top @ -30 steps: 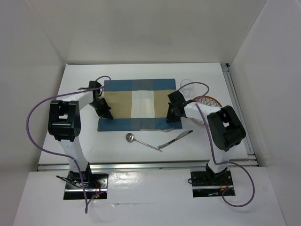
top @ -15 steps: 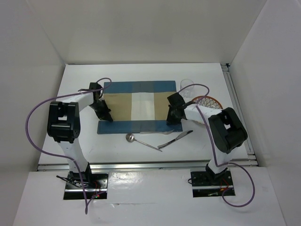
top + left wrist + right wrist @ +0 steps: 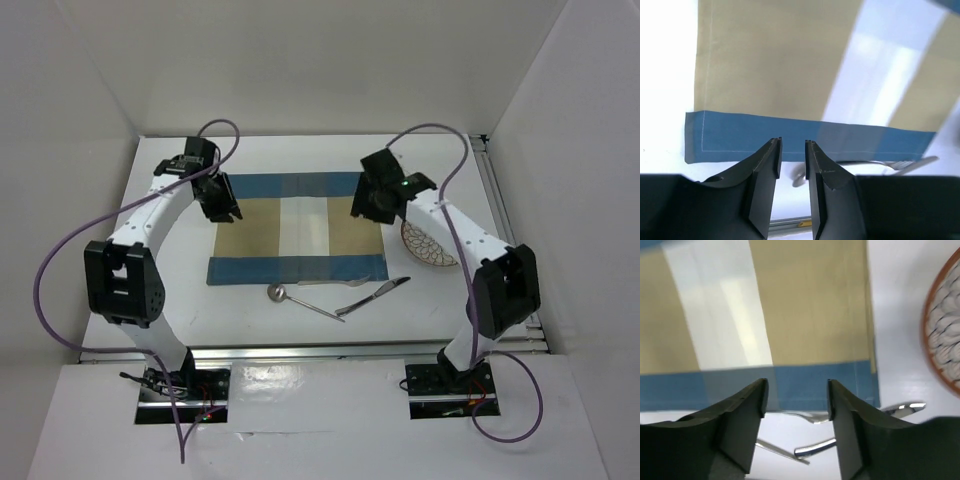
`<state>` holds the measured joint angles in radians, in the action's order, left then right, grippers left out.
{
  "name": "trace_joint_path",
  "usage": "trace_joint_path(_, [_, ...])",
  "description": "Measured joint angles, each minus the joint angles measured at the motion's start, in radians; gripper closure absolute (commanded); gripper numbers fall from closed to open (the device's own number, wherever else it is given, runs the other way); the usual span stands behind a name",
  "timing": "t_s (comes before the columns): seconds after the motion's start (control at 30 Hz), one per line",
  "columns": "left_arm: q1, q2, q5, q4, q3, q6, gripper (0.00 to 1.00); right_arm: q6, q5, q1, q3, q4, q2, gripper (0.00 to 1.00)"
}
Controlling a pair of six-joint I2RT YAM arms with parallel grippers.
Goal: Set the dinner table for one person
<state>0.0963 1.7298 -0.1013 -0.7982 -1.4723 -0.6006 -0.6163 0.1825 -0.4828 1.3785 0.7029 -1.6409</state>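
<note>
The bench (image 3: 230, 312) was matte white, rectangular and metal-railed. It lay beneath the striped placemat (image 3: 300, 225), long axis parallel to the placemat's long edges. Left tool (image 3: 792, 145) and right tool (image 3: 796, 385) hung above the placemat's ends — jaws parted, empty.

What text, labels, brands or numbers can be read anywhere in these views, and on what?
None readable in any view.
The placemat has plain blue, tan and white stripes and no print.
The plate has a pattern only, no lettering.
The spoon and knife are too small to show any stamp.
The dinner table is bare white with no markings.
</note>
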Motion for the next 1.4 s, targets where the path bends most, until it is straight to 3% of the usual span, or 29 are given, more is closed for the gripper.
trace_joint_path(0.1, [0.018,-0.073,0.009,-0.016,-0.039,-0.001,0.58,0.021,0.0,0.084,0.089,0.008,0.03,0.19])
trace_joint_path(0.2, [0.039,-0.158,0.019,-0.01,-0.037,-0.003,0.55,0.034,-0.002,0.211,0.173,0.015,0.004,0.16])
trace_joint_path(0.33, [0.082,-0.258,0.02,0.012,-0.019,-0.003,0.51,0.037,0.011,0.32,0.302,0.026,-0.132,0.16])
trace_joint_path(0.57, [0.12,-0.302,0.026,0.025,0.03,0.001,0.49,0.038,-0.01,0.381,0.408,0.035,-0.368,0.2])
trace_joint_path(0.7, [0.129,-0.309,0.027,0.026,0.06,0.003,0.49,0.038,-0.022,0.407,0.427,0.038,-0.433,0.3])
trace_joint_path(0.8, [0.137,-0.32,0.027,0.028,0.072,0.003,0.5,0.04,-0.035,0.419,0.43,0.035,-0.462,0.43])
trace_joint_path(0.93, [0.142,-0.328,0.028,0.029,0.072,0.019,0.5,0.052,-0.046,0.426,0.43,0.031,-0.482,0.71])
trace_joint_path(0.97, [0.142,-0.328,0.028,0.029,0.072,0.021,0.5,0.053,-0.048,0.426,0.43,0.028,-0.482,0.85])
trace_joint_path(1.07, [0.142,-0.328,0.029,0.029,0.072,0.022,0.5,0.066,-0.045,0.426,0.436,0.023,-0.482,1.0])
trace_joint_path(1.4, [0.151,-0.343,0.018,0.033,0.084,0.021,0.5,0.114,-0.052,0.373,0.497,0.032,-0.463,1.0])
